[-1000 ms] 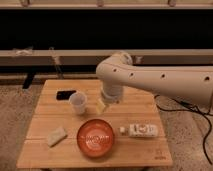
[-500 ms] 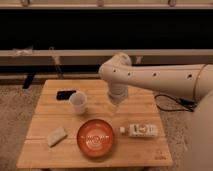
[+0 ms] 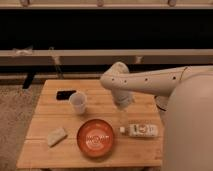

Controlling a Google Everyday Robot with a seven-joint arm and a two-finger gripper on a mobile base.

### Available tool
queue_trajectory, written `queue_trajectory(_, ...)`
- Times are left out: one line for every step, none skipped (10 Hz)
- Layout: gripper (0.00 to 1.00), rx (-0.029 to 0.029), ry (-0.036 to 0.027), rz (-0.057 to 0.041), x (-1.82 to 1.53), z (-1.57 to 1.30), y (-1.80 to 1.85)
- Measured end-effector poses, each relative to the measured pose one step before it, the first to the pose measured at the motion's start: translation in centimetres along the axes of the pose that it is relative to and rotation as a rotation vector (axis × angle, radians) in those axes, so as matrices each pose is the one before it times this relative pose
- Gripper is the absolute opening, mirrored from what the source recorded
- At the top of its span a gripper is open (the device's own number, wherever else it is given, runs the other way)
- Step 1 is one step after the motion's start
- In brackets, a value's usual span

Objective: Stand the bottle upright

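Note:
The bottle (image 3: 140, 130) lies on its side on the wooden table (image 3: 45, 155), white cap toward the left, just right of the red bowl. My gripper (image 3: 123, 115) hangs from the white arm (image 3: 150, 82) that reaches in from the right. It points down over the table, a short way above and a little behind the bottle's cap end. It is open, holds nothing and is not touching the bottle.
A red-orange bowl (image 3: 95, 137) sits at the table's front middle. A white cup (image 3: 78, 102) stands upright left of the gripper, with a black flat object (image 3: 65, 94) behind it. A pale sponge-like block (image 3: 57, 136) lies at the front left. The robot's body (image 3: 190, 130) fills the right side.
The arm has swung to the right and nearer, carrying the gripper from beside the cup toward the bottle. The objects on the table have not moved.

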Motion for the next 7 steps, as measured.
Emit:
queue_trajectory(0.80, -0.00470, 0.03356, 0.00606, 1.078, 1.863, -0.643)
queue_trajectory(0.80, -0.00850, 0.02828, 0.00664, 0.784, 1.760, -0.300)
queue_trajectory(0.80, -0.00875, 0.02420, 0.00075, 0.424, 1.481, -0.037)
queue_trajectory(0.80, -0.00939, 0.02309, -0.00167, 0.224, 1.342, 0.202)
queue_trajectory(0.80, -0.00680, 0.01837, -0.00462, 0.129, 1.049, 0.337)
queue_trajectory(0.80, -0.00387, 0.01014, -0.00049, 0.156, 0.442, 0.135)
queue_trajectory(0.80, -0.00410, 0.01529, -0.00471, 0.104, 0.464, 0.296)
